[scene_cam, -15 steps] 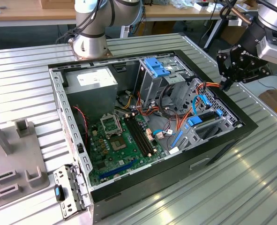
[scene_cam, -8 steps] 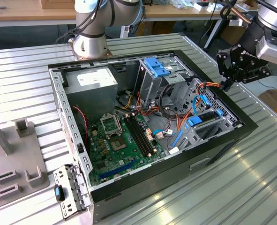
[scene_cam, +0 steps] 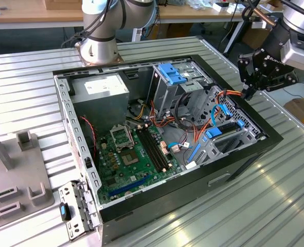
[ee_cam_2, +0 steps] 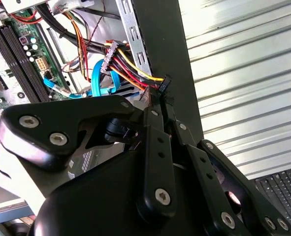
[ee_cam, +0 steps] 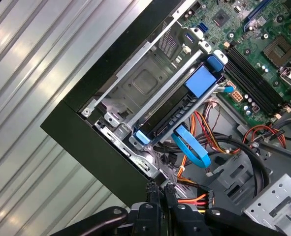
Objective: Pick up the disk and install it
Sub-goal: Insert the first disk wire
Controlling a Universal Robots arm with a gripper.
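The ribbed metal table (scene_cam: 275, 206) carries an open black computer case (scene_cam: 157, 198) lying on its side. In the exterior view the arm's base (scene_cam: 97, 46) stands at 11 o'clock from the case's middle, just behind its rear wall. Inside, the grey power supply (scene_cam: 100, 90) sits at 10 o'clock and the green motherboard (scene_cam: 131, 159) at 7 o'clock. The disk (ee_cam: 177, 118) lies slotted in the low drive bay at 3 o'clock, against the case's front wall, with blue plastic showing at both its ends. A flat blue cable (ee_cam: 192, 147) loops out just beside it.

The gripper (scene_cam: 248, 91) hangs at 2 o'clock, over the case's front rim and apart from the disk. In both wrist views its fingers (ee_cam_2: 157, 105) are closed on the black connector of a bundle of red, yellow and black wires (ee_cam_2: 130, 64).
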